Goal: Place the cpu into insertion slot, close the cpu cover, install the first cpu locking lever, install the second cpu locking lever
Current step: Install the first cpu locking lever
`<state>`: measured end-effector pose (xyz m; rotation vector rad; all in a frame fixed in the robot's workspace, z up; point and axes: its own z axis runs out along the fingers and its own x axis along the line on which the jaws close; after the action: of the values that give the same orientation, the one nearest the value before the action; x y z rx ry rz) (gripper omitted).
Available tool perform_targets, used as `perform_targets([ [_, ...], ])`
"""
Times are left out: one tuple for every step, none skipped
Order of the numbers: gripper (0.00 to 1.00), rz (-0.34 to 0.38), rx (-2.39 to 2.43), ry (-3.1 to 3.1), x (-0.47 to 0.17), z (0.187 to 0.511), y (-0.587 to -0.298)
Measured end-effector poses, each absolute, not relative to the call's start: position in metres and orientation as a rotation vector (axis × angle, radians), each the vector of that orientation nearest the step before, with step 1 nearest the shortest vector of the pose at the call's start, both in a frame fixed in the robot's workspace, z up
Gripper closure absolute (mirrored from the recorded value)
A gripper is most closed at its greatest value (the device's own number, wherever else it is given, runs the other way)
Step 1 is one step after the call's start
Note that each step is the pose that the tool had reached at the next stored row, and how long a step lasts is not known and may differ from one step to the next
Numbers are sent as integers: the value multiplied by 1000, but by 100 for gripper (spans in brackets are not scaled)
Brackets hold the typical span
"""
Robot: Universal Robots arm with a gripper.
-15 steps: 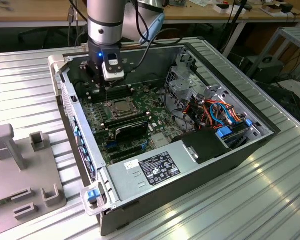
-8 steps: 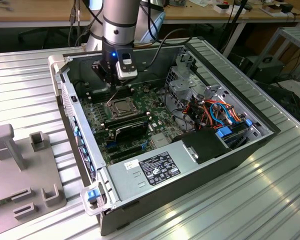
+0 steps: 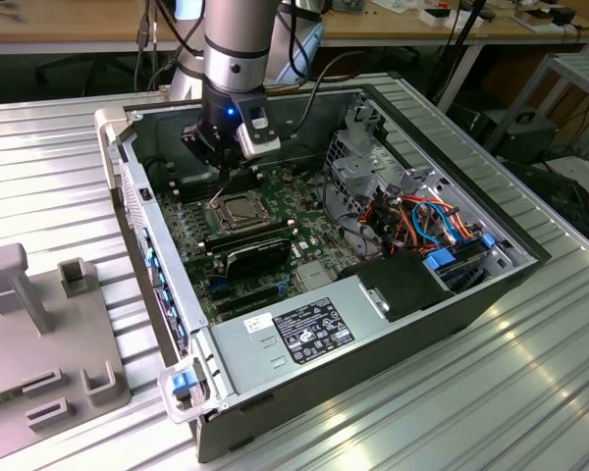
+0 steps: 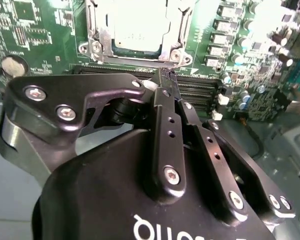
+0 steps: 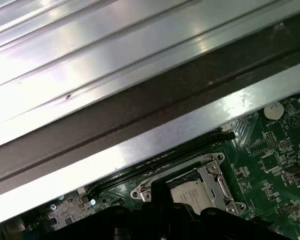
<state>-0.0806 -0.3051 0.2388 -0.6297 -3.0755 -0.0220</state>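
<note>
The cpu [image 4: 137,27] sits in the insertion slot [image 3: 238,209] on the green motherboard [image 3: 275,265], its pale metal top showing in both wrist views. The cpu cover [image 4: 171,35] lies flat around it, the chip showing through its window, so I judge the placing and the closing done. What I cannot settle is the locking levers: a thin metal bar [image 4: 135,61] runs along the near edge of the socket, but whether either lever is latched is hidden from me. That leaves the lever work as the open part.

My claw [image 4: 165,80] hangs just above the memory slots [image 4: 200,90] beside the socket, its fingers pressed together with nothing between them.

By count: one cpu, one socket, one cover, one claw. Around them stands one open computer case [image 3: 373,324] on the ribbed metal tabletop [image 3: 530,392], with one grey fixture block [image 3: 49,334] well apart at the exterior view's left.
</note>
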Motion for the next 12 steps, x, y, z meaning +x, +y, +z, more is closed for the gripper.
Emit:
perform_targets([
  [89,-22,-576,-3086,-80,238,-305],
  [89,-22,-560,-3088,-79,238,-305],
  [89,-22,-559,-3089,-77,237,-305],
  [89,-22,-559,-3089,-74,237,-305],
  [89,-22,-559,-3089,-73,236,-305],
  [89,-22,-559,-3089,-71,236,-305],
  [89,-22,-559,-3089,-70,235,-305],
  [89,-22,-557,-3089,-70,235,-305],
  [89,-22,-549,-3090,-70,234,-305],
  [89,-23,-541,-3092,-70,234,-305],
  [89,-23,-531,-3094,-70,233,-305],
  [89,-23,-522,-3095,-70,232,-305],
])
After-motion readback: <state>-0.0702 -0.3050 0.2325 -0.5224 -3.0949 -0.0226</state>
